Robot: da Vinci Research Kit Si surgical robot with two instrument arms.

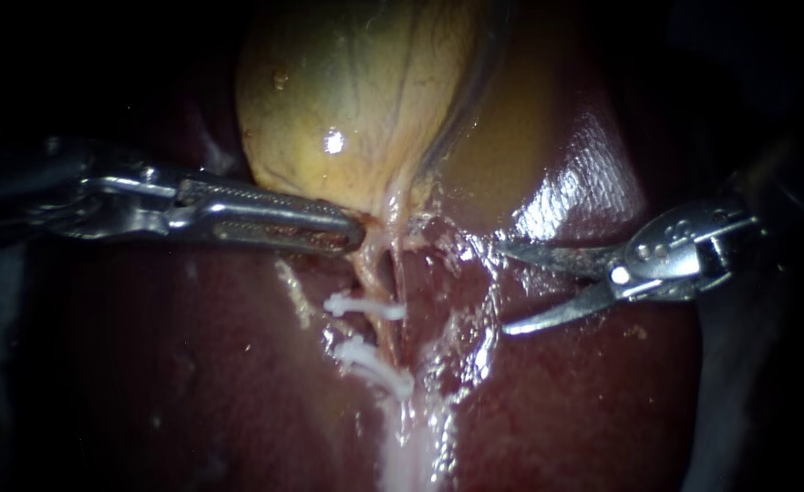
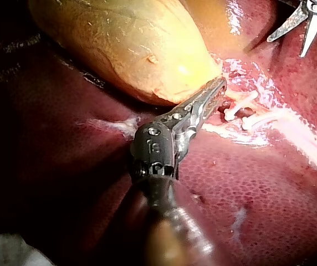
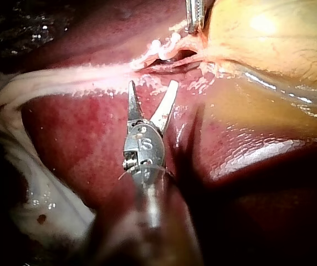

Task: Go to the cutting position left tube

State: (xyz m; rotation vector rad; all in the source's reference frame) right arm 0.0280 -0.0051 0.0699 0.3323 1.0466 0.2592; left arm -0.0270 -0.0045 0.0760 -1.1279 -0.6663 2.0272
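Endoscope view: left instrument (image 1: 352, 232), claw clamped on gallbladder (image 1: 356, 91); right instrument (image 1: 502, 284), claw apart.

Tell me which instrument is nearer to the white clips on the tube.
The left instrument: its jaws grip the gallbladder just above the clips. The right instrument, jaws open, lies farther off to the side, over the liver.

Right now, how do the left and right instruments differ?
The left instrument has long, toothed jaws; the right instrument has thin, pointed blades. The left's jaws look closed on the neck of the gallbladder; the right's blades stand open, holding nothing, over the liver. Both point toward the clips between them.
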